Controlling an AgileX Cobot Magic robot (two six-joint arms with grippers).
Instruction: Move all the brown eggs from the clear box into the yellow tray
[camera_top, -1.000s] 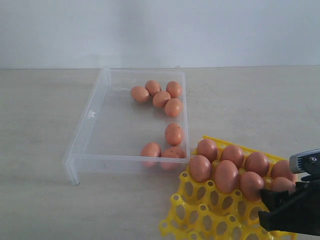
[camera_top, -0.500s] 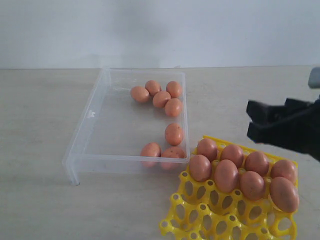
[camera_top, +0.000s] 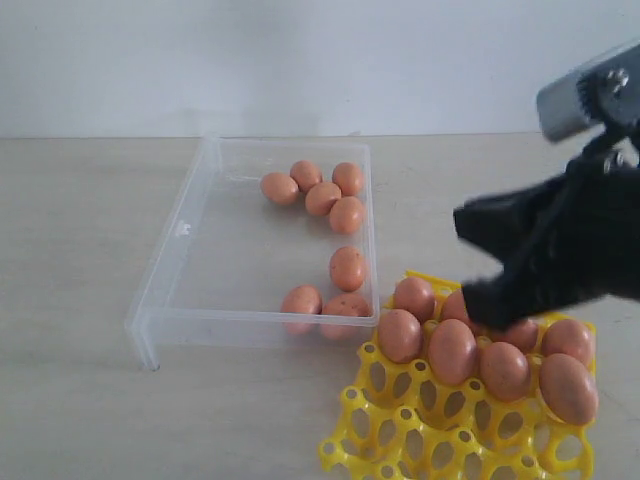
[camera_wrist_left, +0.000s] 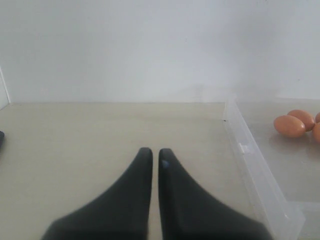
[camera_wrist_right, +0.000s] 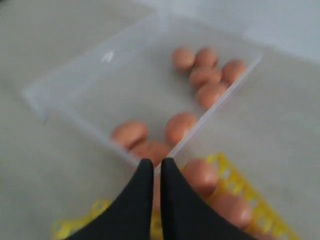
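Beside the clear box (camera_wrist_left: 250, 165), the left gripper (camera_wrist_left: 155, 152) sits pinched shut, empty. Eight brown eggs (camera_top: 347, 268) wait in the box, ahead of the right gripper (camera_wrist_right: 156, 162), closed on nothing above the yellow tray (camera_top: 350, 398). Likely between trips: next, open and reach the nearest egg. Only its wrist view shows the tips meeting; the exterior view shows the tray's filled cups.

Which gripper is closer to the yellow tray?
Right. The right gripper hangs high above the yellow tray; the left gripper is on the far side of the clear box.
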